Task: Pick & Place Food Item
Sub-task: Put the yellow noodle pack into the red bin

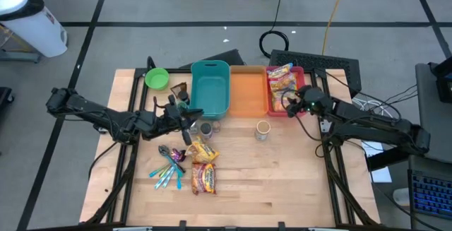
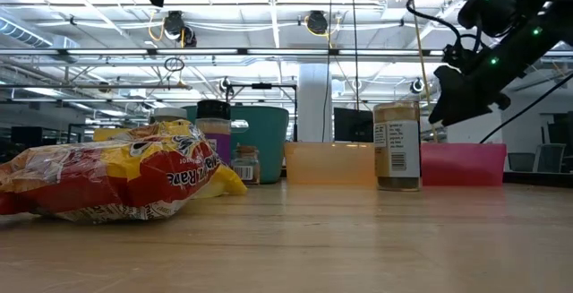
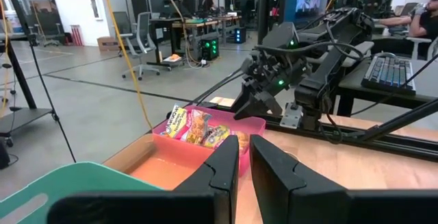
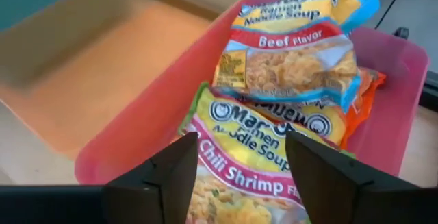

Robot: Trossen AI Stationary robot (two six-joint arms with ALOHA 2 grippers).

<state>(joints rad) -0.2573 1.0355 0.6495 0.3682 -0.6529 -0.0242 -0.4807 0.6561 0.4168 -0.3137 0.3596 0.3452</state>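
Note:
Several ramen packets [image 4: 274, 107] lie piled in the red bin [image 1: 284, 87] at the table's far side; the top ones read "Beef" and "Chili Shrimp" [image 4: 246, 169]. My right gripper [image 4: 239, 176] is open just above the bin [image 1: 289, 104], one finger on either side of the Chili Shrimp packet, not touching it. In the low view the right gripper [image 2: 457, 91] hangs above the bin's rim [image 2: 466, 163]. My left gripper [image 1: 189, 123] is shut and empty, held above the table near the teal bin [image 1: 210, 88]. Two more ramen packets [image 1: 203, 166] lie on the table.
An orange bin [image 1: 247, 91] stands between the teal and red bins. A green bowl [image 1: 157, 78] sits at the far left. Several jars [image 1: 206, 127] [image 1: 263, 130] stand mid-table. Coloured utensils [image 1: 168, 169] lie near the packets. Bare wood lies at the near right.

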